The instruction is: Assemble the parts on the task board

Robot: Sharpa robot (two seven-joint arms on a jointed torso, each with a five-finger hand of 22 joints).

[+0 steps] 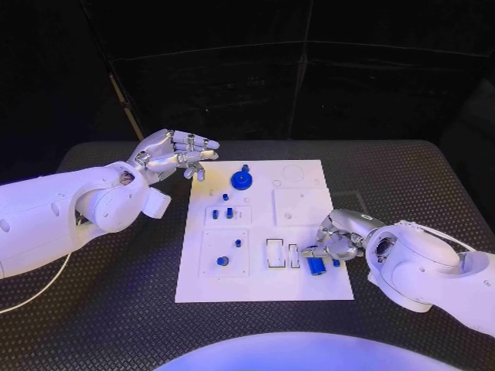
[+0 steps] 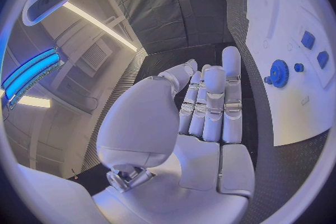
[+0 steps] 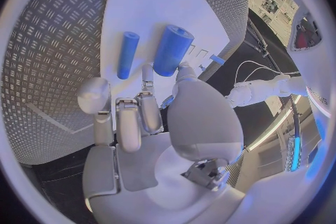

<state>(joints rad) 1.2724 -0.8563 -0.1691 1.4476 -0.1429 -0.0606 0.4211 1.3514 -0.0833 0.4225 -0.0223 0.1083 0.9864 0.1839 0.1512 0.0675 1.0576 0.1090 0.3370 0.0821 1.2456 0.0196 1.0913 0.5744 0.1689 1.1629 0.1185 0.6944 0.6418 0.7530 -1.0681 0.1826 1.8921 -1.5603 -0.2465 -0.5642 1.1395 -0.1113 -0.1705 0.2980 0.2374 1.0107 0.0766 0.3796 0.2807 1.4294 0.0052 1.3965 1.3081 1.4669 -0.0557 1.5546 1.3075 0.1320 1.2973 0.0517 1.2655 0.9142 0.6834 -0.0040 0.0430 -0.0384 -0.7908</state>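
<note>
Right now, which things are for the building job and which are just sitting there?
For the job:
- white board
- blue gear standing on it
- thick blue cylinder and thin blue rod, lying by the right hand
- small blue pieces in the board's middle
- left hand, open, at the board's far corner

Just there:
- black table
- white cable

The white task board [image 1: 264,286] is carrying blue parts (a toothed gear [image 1: 242,182], a thick cylinder [image 1: 315,265]) and is lying on a black worktop [image 1: 114,325] showing a tread-plate pattern, flanked by silver hands.
</note>
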